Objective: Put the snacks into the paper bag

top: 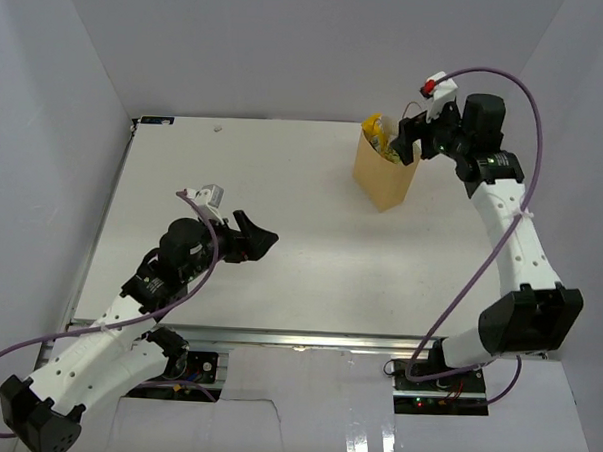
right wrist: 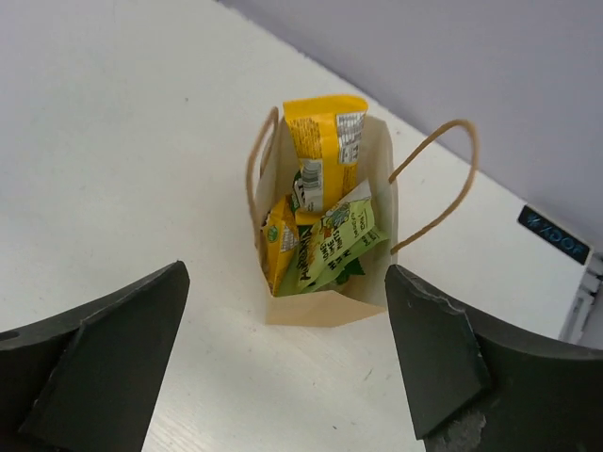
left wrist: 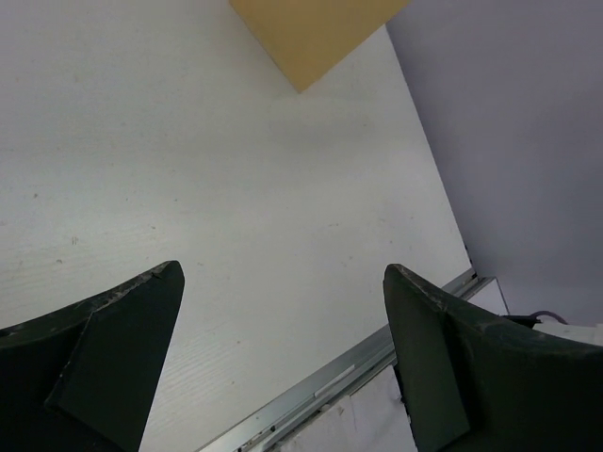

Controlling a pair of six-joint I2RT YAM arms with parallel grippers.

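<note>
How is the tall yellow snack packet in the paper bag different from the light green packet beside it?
The tall yellow snack packet stands upright, while the light-green square packet leans at a tilt. The yellow one pokes up past the bag's rim; the green one sits lower inside. The yellow one also looks longer than the green one. Both are flat packets inside the tan paper bag.
</note>
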